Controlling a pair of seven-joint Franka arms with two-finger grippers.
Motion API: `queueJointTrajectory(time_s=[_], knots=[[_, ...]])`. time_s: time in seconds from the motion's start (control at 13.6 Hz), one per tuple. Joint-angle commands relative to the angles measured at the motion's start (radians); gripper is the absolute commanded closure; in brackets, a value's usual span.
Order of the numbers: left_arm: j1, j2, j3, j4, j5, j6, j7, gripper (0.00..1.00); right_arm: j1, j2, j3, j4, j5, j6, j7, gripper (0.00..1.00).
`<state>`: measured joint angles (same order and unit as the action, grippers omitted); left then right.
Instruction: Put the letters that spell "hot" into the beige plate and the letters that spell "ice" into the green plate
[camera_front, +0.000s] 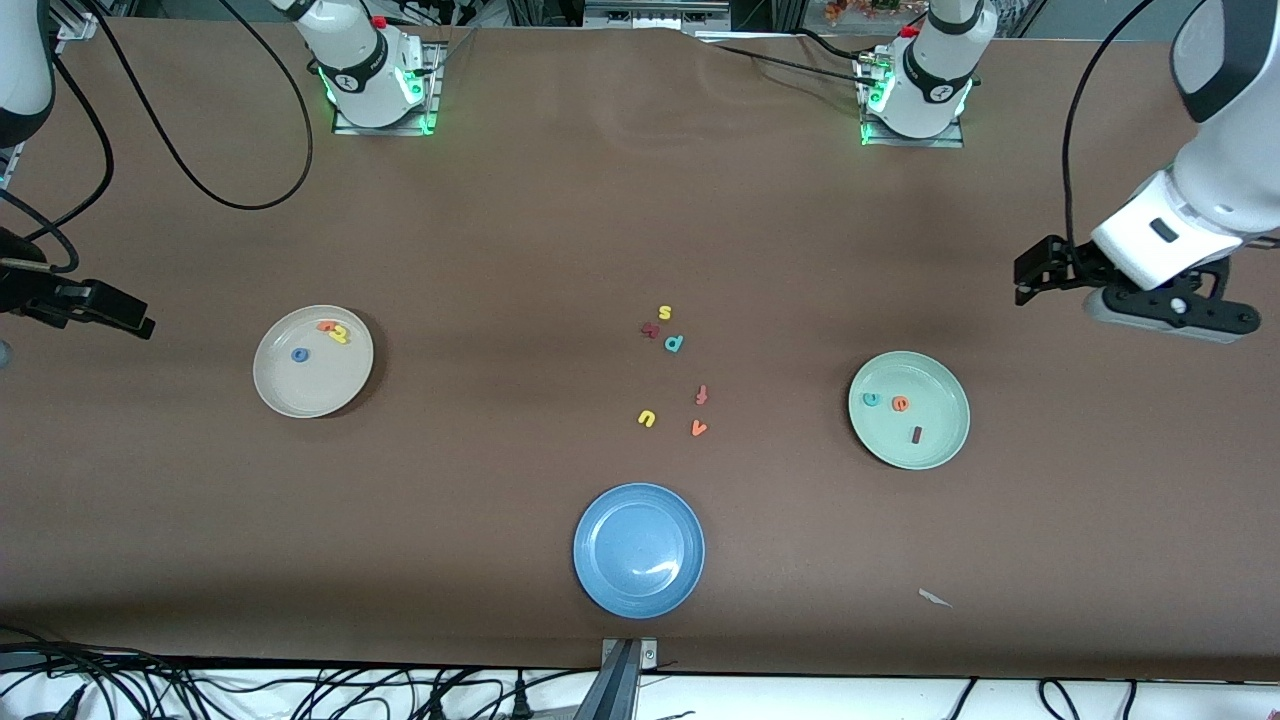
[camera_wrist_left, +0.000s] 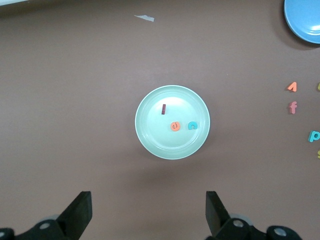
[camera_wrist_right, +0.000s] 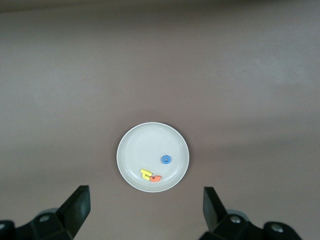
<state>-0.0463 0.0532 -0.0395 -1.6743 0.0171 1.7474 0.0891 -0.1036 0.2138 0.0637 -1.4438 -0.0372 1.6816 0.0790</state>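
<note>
Blue plate (camera_front: 638, 549) nearest on brown table (camera_front: 500, 220); both grippers' fingers wide, empty.

Brown counter (camera_front: 560, 230), matte. Beige plate (camera_front: 285, 392) toward right arm's end, green plate (camera_front: 935, 450) toward left arm's end, blue plate (camera_front: 610, 575) nearest front camera, midway. Loose letters between plates: yellow s (camera_front: 665, 313), maroon letter (camera_front: 650, 329), teal p (camera_front: 674, 343), red-orange f (camera_front: 702, 395), yellow u (camera_front: 647, 418), orange v (camera_front: 699, 428). Small white scrap (camera_front: 935, 598) near front edge.
</note>
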Motion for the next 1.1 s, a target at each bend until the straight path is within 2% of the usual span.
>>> queueJointTrajectory(time_s=[0.0, 0.22, 1.03], knots=[[-0.011, -0.033, 0.021, -0.048, -0.022, 0.012, 0.011, 0.00, -0.011, -0.013, 0.005, -0.001, 0.005, 0.001, 0.004, 0.00], [-0.004, -0.098, 0.020, -0.122, -0.023, 0.015, -0.014, 0.00, -0.015, -0.013, 0.005, -0.001, 0.005, 0.001, 0.004, 0.00], [-0.011, -0.092, 0.015, -0.097, -0.022, 0.004, -0.077, 0.00, -0.015, -0.013, 0.005, -0.001, 0.005, 0.001, 0.004, 0.00]])
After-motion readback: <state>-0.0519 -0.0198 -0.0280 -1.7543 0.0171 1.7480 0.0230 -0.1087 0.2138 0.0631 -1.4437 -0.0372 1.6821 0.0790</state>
